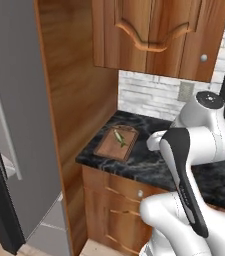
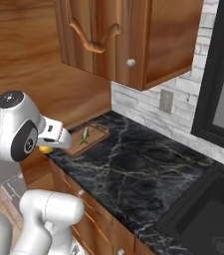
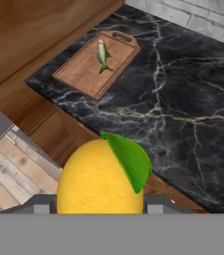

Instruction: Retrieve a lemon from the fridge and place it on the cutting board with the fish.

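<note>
- The lemon (image 3: 99,177), with its green leaf, sits between the gripper's (image 3: 99,206) fingers, which close on its sides, above the counter edge and short of the cutting board (image 3: 86,69).
- Risk: a round fruit may roll off the board once released, or land on the fish (image 3: 102,55).
- The arm is folded, with the hand angled down toward the black counter (image 3: 183,109).

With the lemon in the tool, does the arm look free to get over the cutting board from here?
Probably yes. The tool grips the lemon near the counter's front edge, and nothing stands between it and the cutting board; only the fish lies there, leaving bare wood.
</note>
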